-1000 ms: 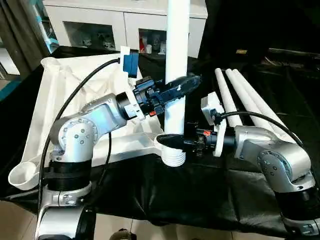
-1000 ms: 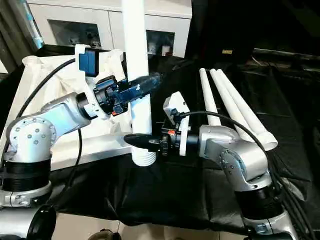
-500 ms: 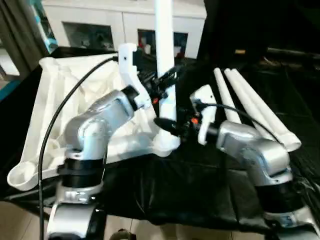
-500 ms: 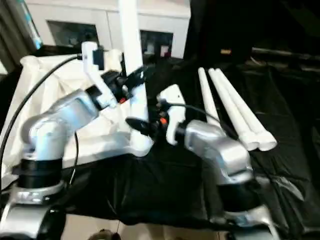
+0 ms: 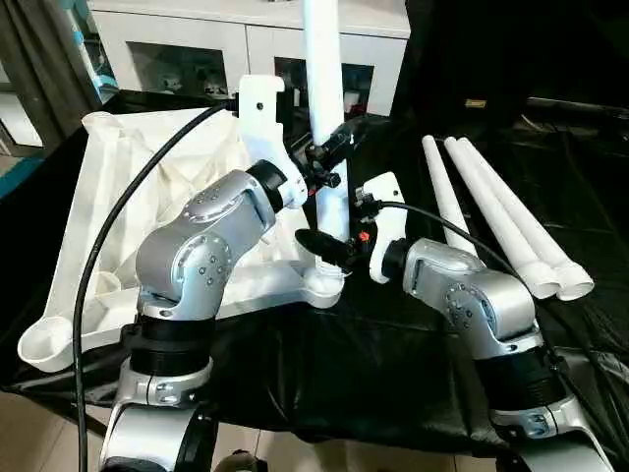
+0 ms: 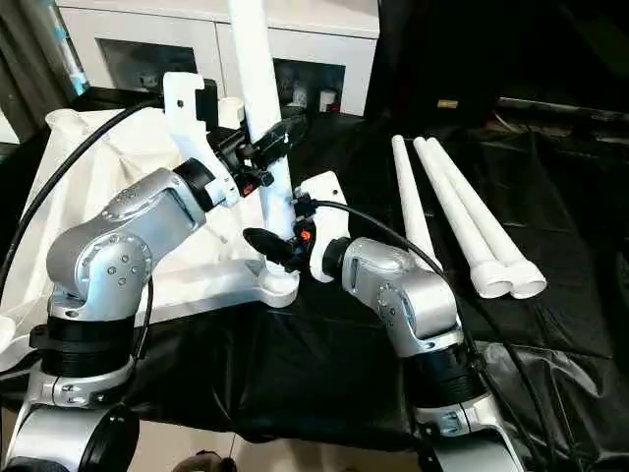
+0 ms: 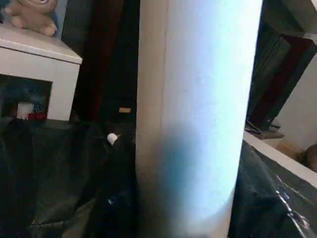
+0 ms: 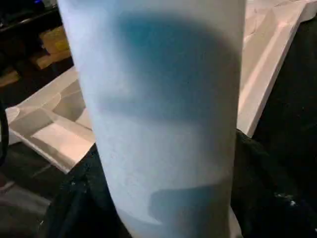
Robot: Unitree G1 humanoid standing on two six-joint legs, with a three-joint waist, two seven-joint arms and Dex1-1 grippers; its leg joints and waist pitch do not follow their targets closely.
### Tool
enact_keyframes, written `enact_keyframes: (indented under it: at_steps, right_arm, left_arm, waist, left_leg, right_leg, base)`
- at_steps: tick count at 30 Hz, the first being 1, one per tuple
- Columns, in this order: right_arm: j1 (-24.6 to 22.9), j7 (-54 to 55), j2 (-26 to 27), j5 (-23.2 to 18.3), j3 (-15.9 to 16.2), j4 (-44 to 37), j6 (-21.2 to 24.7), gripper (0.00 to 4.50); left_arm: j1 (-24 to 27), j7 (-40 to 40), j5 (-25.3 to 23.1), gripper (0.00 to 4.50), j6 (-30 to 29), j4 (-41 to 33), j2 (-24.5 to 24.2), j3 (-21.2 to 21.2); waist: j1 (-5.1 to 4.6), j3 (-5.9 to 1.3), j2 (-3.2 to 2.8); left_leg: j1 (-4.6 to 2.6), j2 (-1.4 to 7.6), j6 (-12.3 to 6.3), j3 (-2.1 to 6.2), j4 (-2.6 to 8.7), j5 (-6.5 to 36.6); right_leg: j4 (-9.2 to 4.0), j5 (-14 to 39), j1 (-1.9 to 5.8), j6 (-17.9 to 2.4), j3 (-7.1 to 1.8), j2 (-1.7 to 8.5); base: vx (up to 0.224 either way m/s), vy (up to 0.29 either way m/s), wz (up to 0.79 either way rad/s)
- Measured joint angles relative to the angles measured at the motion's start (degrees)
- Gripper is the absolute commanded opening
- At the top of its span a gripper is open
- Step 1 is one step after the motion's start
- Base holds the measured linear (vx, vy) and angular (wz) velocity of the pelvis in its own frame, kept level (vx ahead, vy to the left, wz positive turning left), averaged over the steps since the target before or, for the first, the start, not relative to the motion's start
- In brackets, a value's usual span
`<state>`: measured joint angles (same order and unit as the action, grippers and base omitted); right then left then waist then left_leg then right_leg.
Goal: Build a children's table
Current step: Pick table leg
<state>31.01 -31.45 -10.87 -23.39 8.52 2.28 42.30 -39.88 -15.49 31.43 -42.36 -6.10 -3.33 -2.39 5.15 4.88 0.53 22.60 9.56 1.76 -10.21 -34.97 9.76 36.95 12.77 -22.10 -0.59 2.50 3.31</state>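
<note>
The square white moulded plastic table top (image 5: 147,197) lies upside down on the black cloth-covered table (image 5: 393,364), its ribbed underside facing up, filling the left half of the head views. At its near-right corner sits a round socket (image 5: 322,285), and a long white tubular leg (image 5: 324,108) stands upright in it, rising out of the top edge of the frame just left of centre.

Both arms meet at this leg. The left gripper (image 5: 332,152), on the silver forearm coming from the lower left, is clasped around the tube at mid-height — one black finger shows across its front. The right gripper (image 5: 324,246), reaching in from the lower right, takes the same leg lower down, just above the socket, with a black finger lying against the tube's near side. In each wrist view the white tube stands very close before the camera, so the fingers themselves are hard to make out there.

Three more white tubular legs (image 5: 501,211) lie side by side on the black cloth in the right half of the frame, well apart from the top, their flared ends pointing toward the lower right. A white glass-door cabinet (image 5: 197,49) stands along the upper edge — behind the table.
</note>
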Motion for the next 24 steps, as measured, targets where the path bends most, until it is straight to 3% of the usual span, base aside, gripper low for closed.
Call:
enact_keyframes:
  at_steps: [3,5,11,18,22,24]
  right_arm:
    - [-1.1,-3.6,-1.9,-1.7,0.0,-1.6,0.1,2.51]
    - [-2.6,-7.9,-4.6,-3.8,-0.3,-4.0,0.1,2.51]
    - [-3.4,-15.9,-8.5,-8.4,-1.5,-8.7,0.9,2.51]
    - [-3.4,-17.4,-9.6,-11.4,-4.1,-8.9,2.6,2.51]
    - [-3.4,-18.1,-10.1,-13.3,-5.2,-10.2,3.8,2.50]
    - [-3.4,-18.3,-10.3,-13.9,-5.6,-10.2,4.6,2.09]
  left_arm:
    - [0.0,-2.3,2.5,2.57,-0.9,0.0,0.1,-0.4]
    - [0.0,-5.9,5.3,2.95,-1.8,0.0,-0.7,-1.2]
    - [1.8,-19.9,13.0,2.98,-6.0,0.0,-5.3,-1.1]
    - [-1.2,-21.6,13.5,2.28,-6.5,2.7,-6.3,-0.7]
    - [-2.0,-20.3,13.7,2.14,-6.6,6.3,-5.4,-1.5]
    - [-2.0,-20.4,13.8,1.95,-6.5,6.5,-5.2,-1.5]
  waist:
    - [0.00,0.00,-0.01]
    - [0.04,0.00,-0.01]
    - [-0.13,-0.04,-0.07]
    - [0.03,-0.05,-0.12]
    - [-0.10,-0.06,-0.15]
    - [-0.13,-0.06,-0.17]
  left_leg:
    - [0.00,0.00,0.00,0.00,0.01,0.0]
    - [0.01,0.00,-0.01,0.00,0.00,0.0]
    - [-0.10,0.03,-0.03,0.00,0.00,0.0]
    - [-0.09,0.00,-0.09,0.00,-0.14,-0.1]
    - [-0.10,0.02,-0.09,0.00,-0.15,-0.1]
    - [-0.10,0.03,-0.09,0.00,-0.14,-0.1]
  right_leg:
    - [-0.01,0.0,0.00,0.0,0.01,0.00]
    - [0.00,0.0,0.00,0.0,0.01,0.00]
    - [0.07,0.0,0.01,0.0,0.01,-0.02]
    - [0.02,-0.1,0.14,-0.1,-0.02,0.03]
    - [0.01,-0.1,0.14,-0.1,0.01,0.02]
    - [0.02,-0.1,0.13,-0.1,0.02,0.02]
  base:
    - [0.000,0.000,0.00]
    - [0.000,0.000,0.00]
    - [0.000,0.000,0.00]
    - [0.000,0.000,0.00]
    - [0.000,0.000,0.00]
    - [0.000,0.000,0.00]
